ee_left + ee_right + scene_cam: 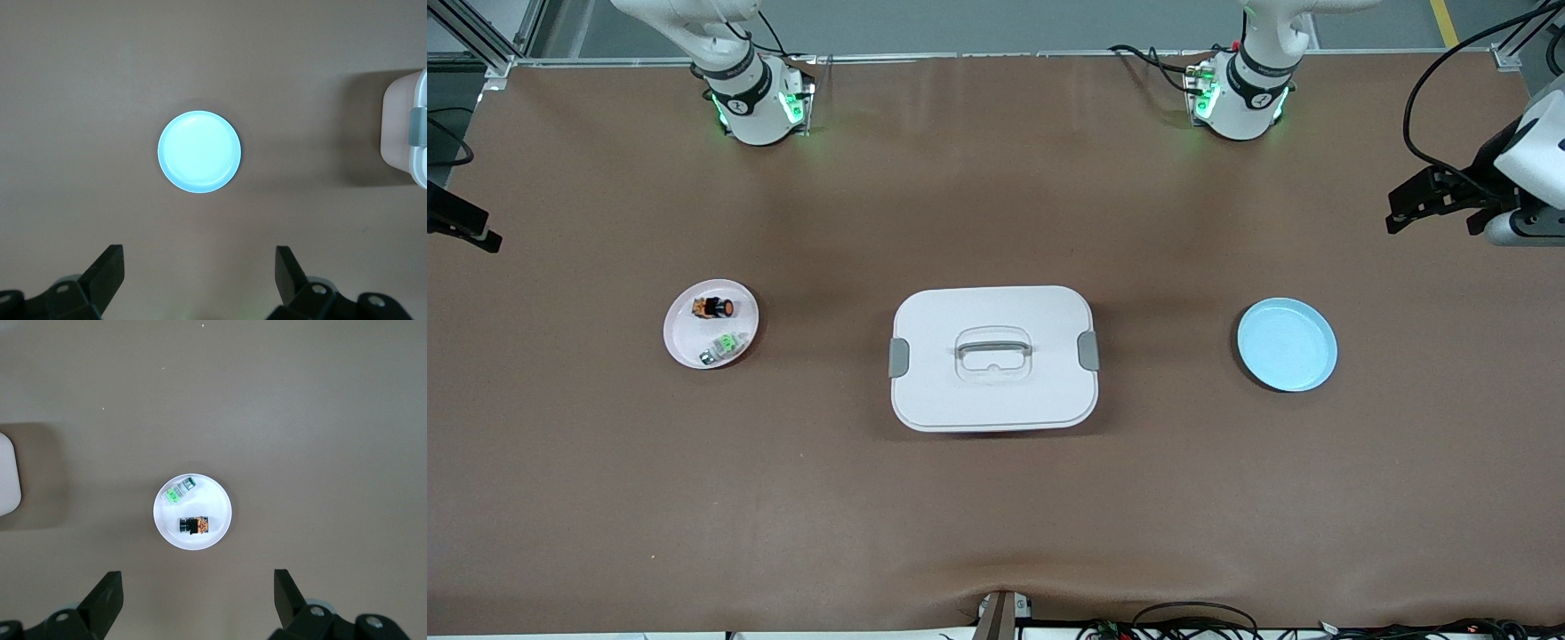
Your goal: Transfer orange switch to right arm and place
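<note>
Both pincers [200,273] [199,597] open above brown table [996,498], orange switch [713,308] on white plate [685,342]

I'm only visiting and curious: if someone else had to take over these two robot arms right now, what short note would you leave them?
Left gripper: open, holding nothing, high over the blue plate, which is bare.
Right gripper: open, holding nothing, high over the white plate.
Orange switch: lying on its side on the white plate, toward the right arm's end of the table, beside a small green part.
White lidded box: in the middle of the table, between the two plates.
Done: nothing; the switch is untouched.
Left: pick up the switch, pass it between the arms, set it down.
</note>
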